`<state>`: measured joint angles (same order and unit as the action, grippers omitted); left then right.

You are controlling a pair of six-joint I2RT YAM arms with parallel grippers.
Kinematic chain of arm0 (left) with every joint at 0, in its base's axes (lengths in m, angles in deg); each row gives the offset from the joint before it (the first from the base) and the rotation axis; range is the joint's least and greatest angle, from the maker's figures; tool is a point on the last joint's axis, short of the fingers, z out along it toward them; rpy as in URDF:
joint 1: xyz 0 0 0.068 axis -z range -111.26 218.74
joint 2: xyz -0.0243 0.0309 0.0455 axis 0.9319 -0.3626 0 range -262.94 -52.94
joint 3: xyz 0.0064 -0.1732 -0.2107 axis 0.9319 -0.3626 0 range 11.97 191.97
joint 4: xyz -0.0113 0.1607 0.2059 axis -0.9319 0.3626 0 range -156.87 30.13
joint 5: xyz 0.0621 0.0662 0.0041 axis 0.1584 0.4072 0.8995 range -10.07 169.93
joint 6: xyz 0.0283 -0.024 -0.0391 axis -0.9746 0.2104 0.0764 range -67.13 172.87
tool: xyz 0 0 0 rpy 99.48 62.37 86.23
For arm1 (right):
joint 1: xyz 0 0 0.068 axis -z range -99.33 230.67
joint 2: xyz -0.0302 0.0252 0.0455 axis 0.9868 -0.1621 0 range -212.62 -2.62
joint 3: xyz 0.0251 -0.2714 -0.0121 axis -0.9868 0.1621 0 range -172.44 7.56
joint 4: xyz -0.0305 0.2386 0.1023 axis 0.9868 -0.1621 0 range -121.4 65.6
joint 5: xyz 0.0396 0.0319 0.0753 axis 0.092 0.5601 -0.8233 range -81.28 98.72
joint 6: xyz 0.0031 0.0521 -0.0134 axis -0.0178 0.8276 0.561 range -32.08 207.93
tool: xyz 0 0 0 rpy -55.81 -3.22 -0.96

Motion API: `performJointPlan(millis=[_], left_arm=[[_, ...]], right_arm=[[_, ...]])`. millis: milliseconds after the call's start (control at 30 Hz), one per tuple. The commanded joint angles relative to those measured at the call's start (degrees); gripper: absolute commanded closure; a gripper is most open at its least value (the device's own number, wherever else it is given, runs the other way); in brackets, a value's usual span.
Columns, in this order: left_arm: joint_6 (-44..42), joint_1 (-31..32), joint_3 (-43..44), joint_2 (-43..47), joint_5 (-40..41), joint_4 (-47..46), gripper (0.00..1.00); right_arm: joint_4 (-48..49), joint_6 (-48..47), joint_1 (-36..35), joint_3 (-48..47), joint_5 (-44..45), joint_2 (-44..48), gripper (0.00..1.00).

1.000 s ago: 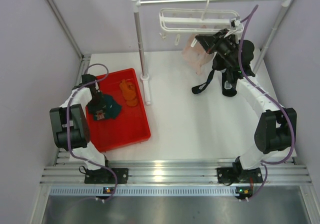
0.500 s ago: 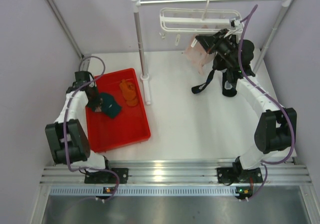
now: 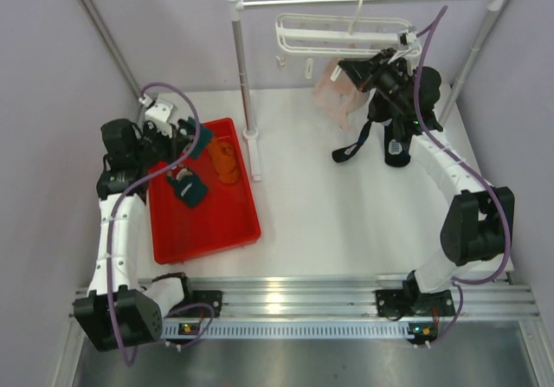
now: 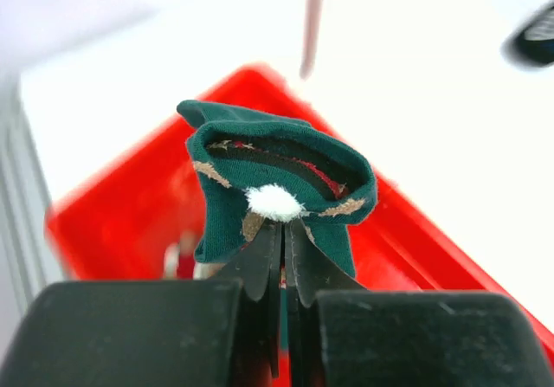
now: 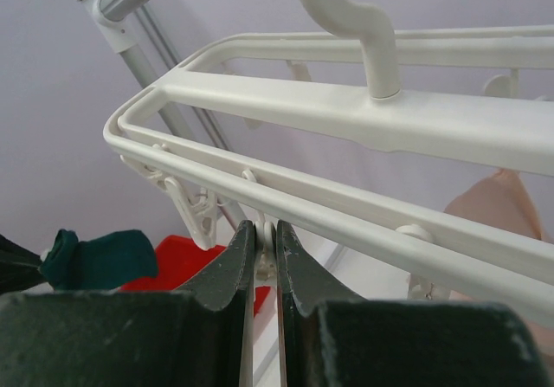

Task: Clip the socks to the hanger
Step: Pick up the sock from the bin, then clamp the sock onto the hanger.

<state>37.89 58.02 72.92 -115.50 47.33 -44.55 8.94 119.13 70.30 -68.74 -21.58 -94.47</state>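
My left gripper (image 4: 284,227) is shut on a dark teal sock (image 4: 277,175) with a white tuft and holds it up over the far left of the red tray (image 3: 216,222). From above, that gripper (image 3: 184,134) and its sock (image 3: 199,142) hang above the tray. A second teal sock (image 3: 188,188) and the orange socks (image 3: 223,160) lie in the tray. The white hanger (image 3: 346,34) hangs from the rail. My right gripper (image 5: 267,231) is shut on one of its small white clips (image 5: 267,247), under the frame (image 5: 346,110).
The metal rail stand (image 3: 363,0) has a post (image 3: 244,84) just right of the tray. A pale pink sock (image 3: 333,93) hangs from the hanger. Black socks (image 3: 355,145) hang down to the table below my right wrist.
My left gripper has shut on a teal sock in the tray and lifted it up and toward the tray's far left corner. The right arm has not moved.
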Motion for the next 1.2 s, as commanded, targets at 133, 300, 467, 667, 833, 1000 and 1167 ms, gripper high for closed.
performJointPlan(millis=[133,300,467,667,833,1000,1167], left_arm=[[-17.7,18.1,2.6,-0.4,-8.1,-13.5,1.0],[-17.3,32.0,11.4,-10.7,-0.8,-14.8,1.0],[-4.2,37.3,20.5,-22.3,4.3,-21.9,1.0],[0.7,41.4,37.2,-36.7,7.0,-17.8,1.0],[0.1,43.1,45.8,-43.9,12.6,-16.7,1.0],[-0.6,44.3,46.4,-46.0,14.0,-18.8,1.0],[0.3,44.6,46.5,-46.4,14.1,-20.5,1.0]], right_arm=[[1.5,1.3,0.2,-3.6,-0.5,1.0,1.0],[2.0,2.3,0.1,-4.0,-0.6,0.5,1.0],[1.5,2.4,0.0,-4.4,0.2,0.2,1.0],[1.7,3.2,-0.2,-4.5,0.2,0.0,1.0],[1.5,3.2,-0.2,-4.4,0.2,0.3,1.0],[1.3,3.0,-0.3,-4.0,0.1,0.4,1.0],[1.3,2.8,-0.2,-4.0,0.0,0.2,1.0]])
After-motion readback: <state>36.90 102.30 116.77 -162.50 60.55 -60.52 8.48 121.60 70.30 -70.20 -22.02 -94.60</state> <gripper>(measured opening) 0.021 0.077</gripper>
